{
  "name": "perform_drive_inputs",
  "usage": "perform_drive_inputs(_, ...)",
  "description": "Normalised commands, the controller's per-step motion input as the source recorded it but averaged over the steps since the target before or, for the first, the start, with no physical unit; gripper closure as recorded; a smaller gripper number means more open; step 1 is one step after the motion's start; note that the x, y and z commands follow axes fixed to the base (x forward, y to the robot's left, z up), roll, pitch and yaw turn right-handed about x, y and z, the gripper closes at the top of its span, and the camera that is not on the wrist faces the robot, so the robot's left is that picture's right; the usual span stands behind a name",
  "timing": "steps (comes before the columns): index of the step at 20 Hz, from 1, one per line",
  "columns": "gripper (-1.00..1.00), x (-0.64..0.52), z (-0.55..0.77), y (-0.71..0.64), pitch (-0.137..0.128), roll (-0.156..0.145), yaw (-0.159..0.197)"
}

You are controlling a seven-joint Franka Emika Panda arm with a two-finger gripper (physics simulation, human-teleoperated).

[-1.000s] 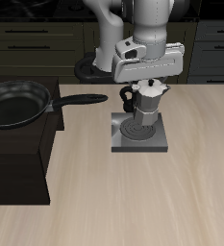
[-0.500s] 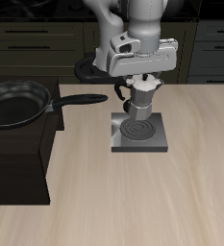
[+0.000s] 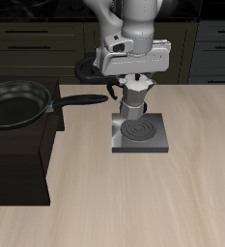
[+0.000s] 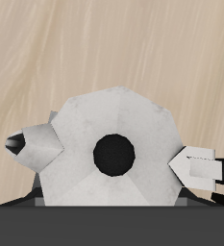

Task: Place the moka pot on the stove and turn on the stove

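The silver faceted moka pot (image 3: 135,97) hangs in the air with my gripper (image 3: 135,85) shut on its top. It sits above and slightly behind the stove (image 3: 140,134), a flat grey plate whose spiral burner (image 3: 138,128) is fully uncovered. The pot's base is clear of the plate. The wrist view looks straight down on the moka pot (image 4: 85,125): its black lid knob (image 4: 113,154), its spout (image 4: 32,144) and its black handle (image 4: 205,165) over the wooden table. My fingers are hidden there.
A black frying pan (image 3: 17,104) rests on a large black cabinet (image 3: 17,159) at the table's side, its handle reaching toward the pot. Dark drawer fronts (image 3: 37,43) run along the back, behind the robot's base.
My gripper has risen with the moka pot and drifted back. The pot was low over the burner; now it hangs above the stove's rear edge with the whole coil showing.
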Motion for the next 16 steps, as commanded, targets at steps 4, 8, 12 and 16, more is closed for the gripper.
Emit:
perform_drive_inputs(4, 1.00, -0.04, -0.04, -0.12, -0.007, -0.019, 0.007)
perform_drive_inputs(8, 1.00, -0.01, -0.02, 0.01, 0.018, 0.011, -0.008)
perform_drive_inputs(12, 1.00, -0.06, 0.02, 0.11, -0.022, 0.022, 0.013)
perform_drive_inputs(16, 1.00, 0.04, -0.02, 0.05, 0.004, 0.010, 0.002)
